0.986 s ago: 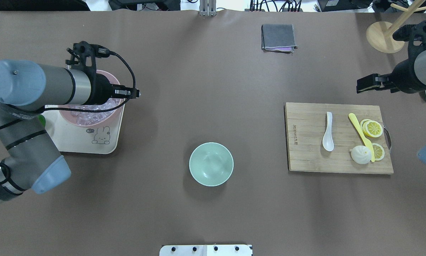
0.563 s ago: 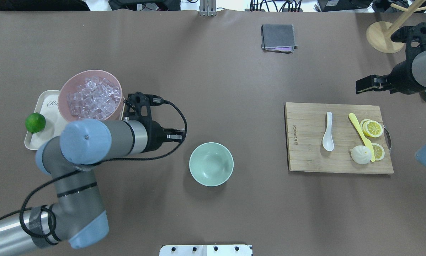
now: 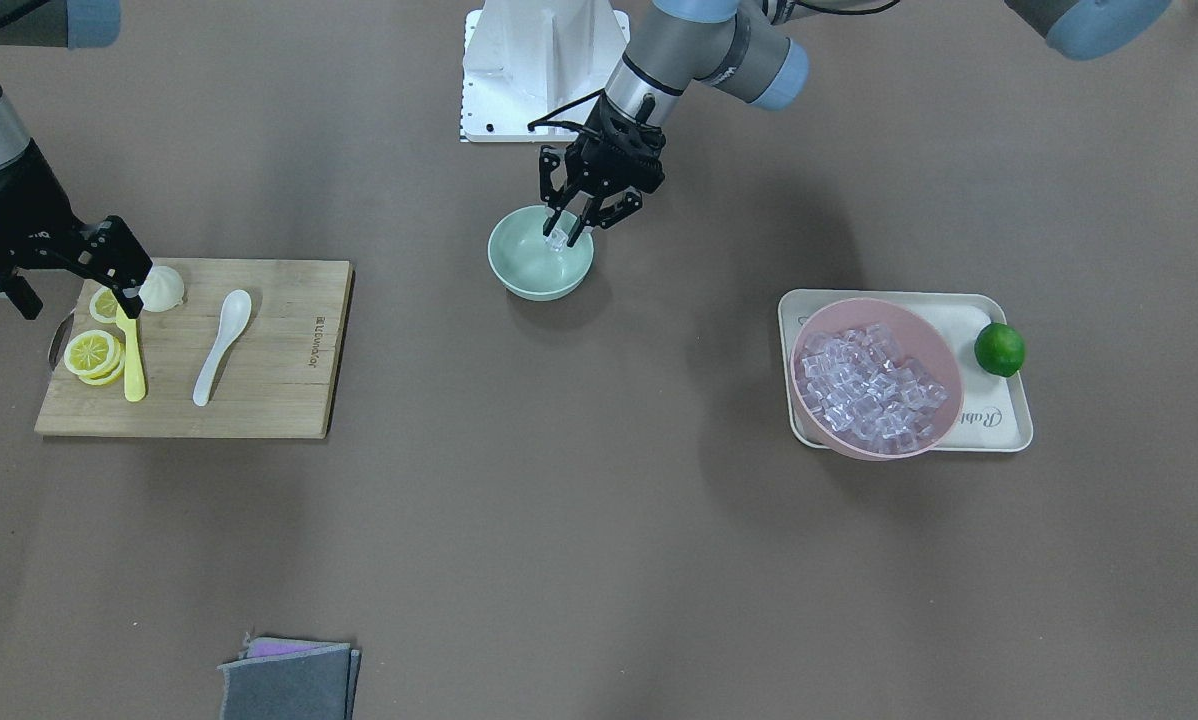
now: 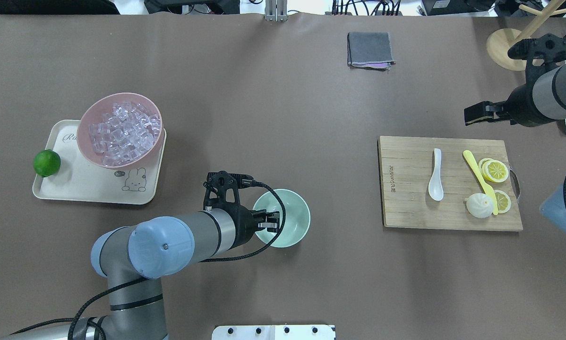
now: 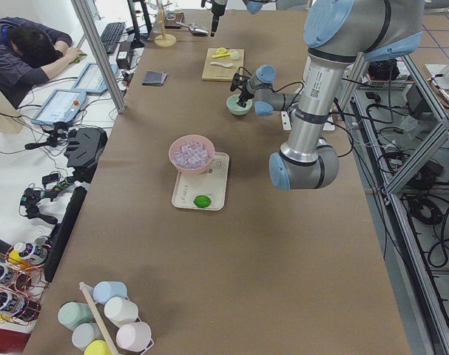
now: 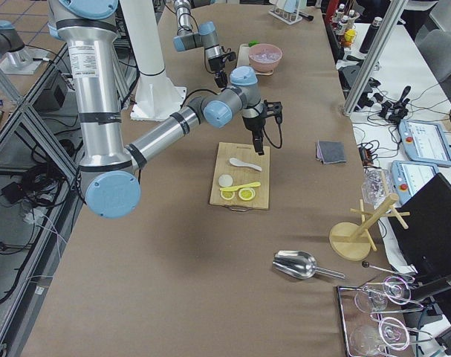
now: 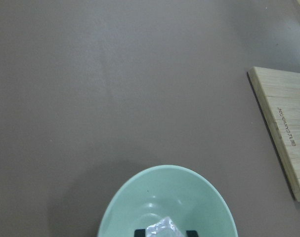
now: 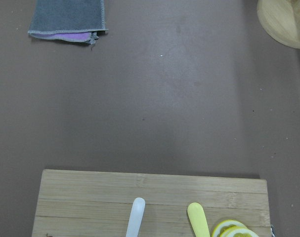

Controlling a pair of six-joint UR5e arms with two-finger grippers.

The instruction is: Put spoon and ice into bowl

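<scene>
Left pincer [image 3: 571, 232] clamped on one ice [image 7: 162, 228] cube, held over the bowl [image 4: 296, 215] at mid-worktop [image 4: 264, 118]. Spoon [image 4: 435, 177] lies on the board [image 4: 406, 189], well right of the bowl. Right pincer [image 4: 470, 117] is spread wide and empty, hovering by the board's far edge.

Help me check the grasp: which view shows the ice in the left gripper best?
Left wrist: the ice sits close-up between both pads, over the bowl. Front-facing shows it small; overhead, the left gripper hides it; side views too distant, right wrist none.
</scene>
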